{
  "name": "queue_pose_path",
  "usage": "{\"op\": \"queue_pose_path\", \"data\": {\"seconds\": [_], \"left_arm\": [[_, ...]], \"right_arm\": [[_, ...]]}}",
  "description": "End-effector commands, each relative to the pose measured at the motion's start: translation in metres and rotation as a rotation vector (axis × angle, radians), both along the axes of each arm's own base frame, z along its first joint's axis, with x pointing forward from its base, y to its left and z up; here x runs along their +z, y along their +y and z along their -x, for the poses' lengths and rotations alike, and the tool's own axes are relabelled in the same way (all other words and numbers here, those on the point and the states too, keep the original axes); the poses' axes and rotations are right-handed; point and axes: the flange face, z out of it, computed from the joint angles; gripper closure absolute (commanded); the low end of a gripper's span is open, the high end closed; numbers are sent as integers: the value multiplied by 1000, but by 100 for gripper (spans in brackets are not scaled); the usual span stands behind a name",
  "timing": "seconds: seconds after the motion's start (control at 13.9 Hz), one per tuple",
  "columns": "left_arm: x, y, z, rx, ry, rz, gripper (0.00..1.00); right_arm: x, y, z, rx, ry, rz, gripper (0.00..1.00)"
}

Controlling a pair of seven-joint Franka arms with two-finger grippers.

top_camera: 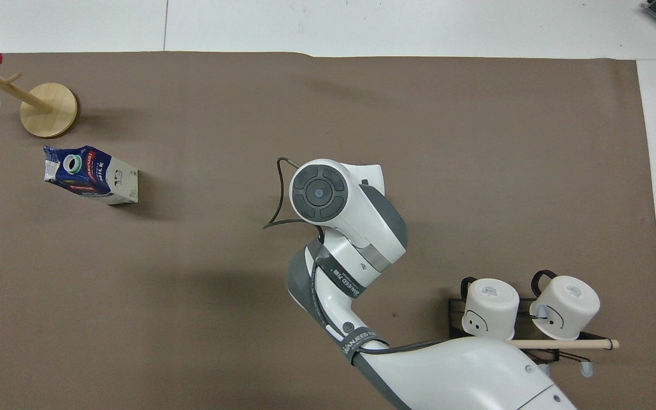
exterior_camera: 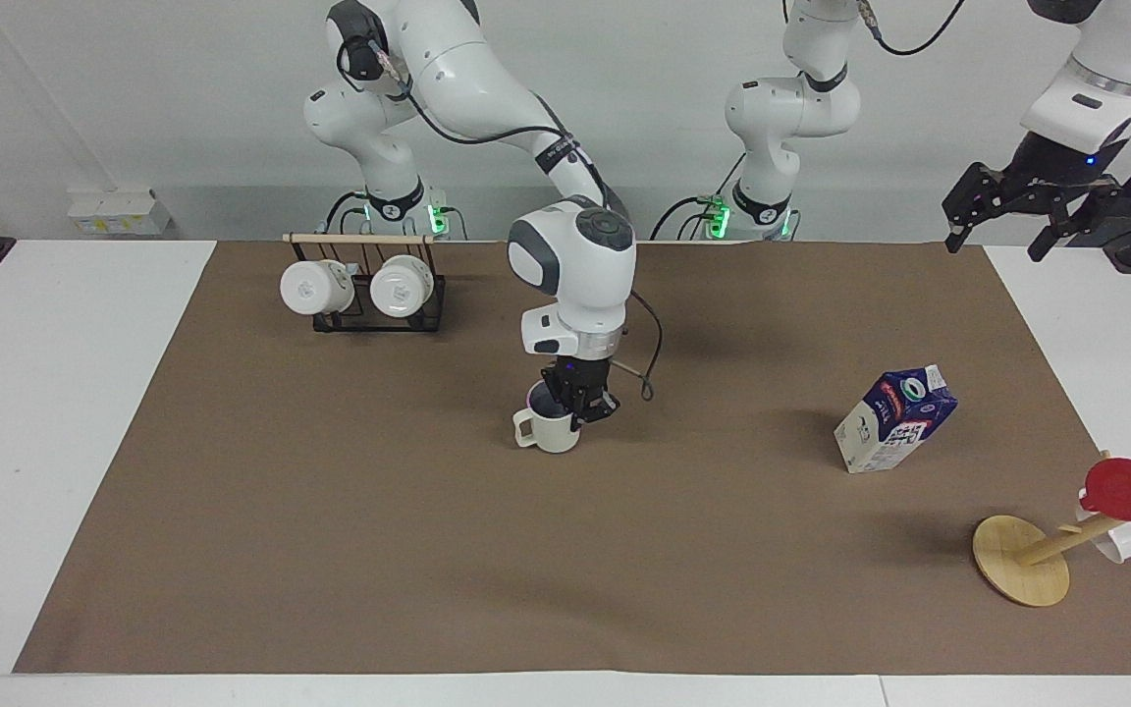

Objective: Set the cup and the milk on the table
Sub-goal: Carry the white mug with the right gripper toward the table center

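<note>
The cream-white cup (exterior_camera: 551, 430) stands upright on the brown mat (exterior_camera: 565, 560) of the white table (exterior_camera: 45, 412), near the mat's middle. My right gripper (exterior_camera: 577, 405) comes straight down onto it and is shut on its rim, on the side away from the handle. In the overhead view the right wrist (top_camera: 319, 191) hides the cup. The blue and white milk carton (exterior_camera: 894, 420) stands on the mat toward the left arm's end, also seen from overhead (top_camera: 90, 182). My left gripper (exterior_camera: 999, 239) waits open in the air over the left arm's end of the table.
A black rack with two white mugs (exterior_camera: 364, 285) with drawn faces stands near the right arm's base, seen from overhead too (top_camera: 527, 310). A wooden mug tree (exterior_camera: 1020, 572) with a red cup (exterior_camera: 1130, 489) stands farther from the robots than the milk.
</note>
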Motion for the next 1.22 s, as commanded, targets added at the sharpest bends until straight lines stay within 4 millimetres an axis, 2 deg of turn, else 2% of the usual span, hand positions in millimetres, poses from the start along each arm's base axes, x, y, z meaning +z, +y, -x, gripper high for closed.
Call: {"op": "queue_pose_path", "data": {"seconds": [0.0,0.29,0.36,0.43,0.5,0.79,0.93,1.15], "left_arm": [[1,0,5,1,6,-6,0],[1,0,5,1,6,-6,0],[1,0,5,1,6,-6,0],[1,1,5,2,6,-6,0],[0,0,5,1,8,-6,0],[1,2,5,1,5,-7,0],[1,2,5,1,5,-7,0],[1,2,5,1,3,-7,0]], "right_arm": [[-8,-1,4,22,-21,-6,100],[-9,-1,5,25,-18,-8,100],[-9,1,6,28,-17,-12,81],[-9,3,7,25,-12,-17,27],[-6,6,8,27,-13,-17,0],[29,-5,6,88,-27,-13,0],[52,-24,-2,114,-34,-6,0],[102,-67,-7,201,-10,15,0]]}}
